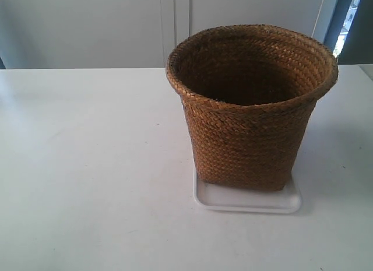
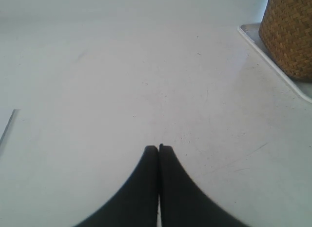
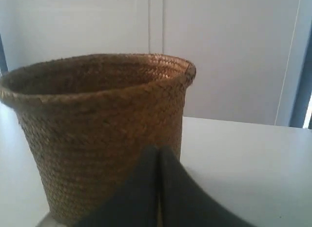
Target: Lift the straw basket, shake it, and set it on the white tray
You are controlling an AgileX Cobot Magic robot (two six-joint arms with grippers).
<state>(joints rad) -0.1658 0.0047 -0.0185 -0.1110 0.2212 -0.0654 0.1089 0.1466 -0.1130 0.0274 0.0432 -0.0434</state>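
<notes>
Closest to the lens in the left wrist view: left gripper (image 2: pixel 159 148), jaws pressed together on nothing, low over bare table (image 2: pixel 122 90), well apart from basket (image 2: pixel 290 36) and tray (image 2: pixel 273 61). Same with right gripper (image 3: pixel 158 150): jaws together, empty, pointed at the basket wall from near by. Cannot tell whether touching.

Basket upright on tray, base inside the rim and close to one side edge, with a strip of white showing at the front and the other side in the exterior view. Either set down already or not yet lifted; cannot tell which.

Likely trouble: a nudge from the right gripper against the wall. Could slide a light straw base across glossy plastic and over the low rim. Could also tip it over, being tall, wide at the mouth and narrow at the foot. If gripped by the rim, might flex or slip from the jaws during a shake.

Looks: brown braided straw, coarse weave, thick flaring rim, dark and seemingly empty inside, tapering to a squarish base.
</notes>
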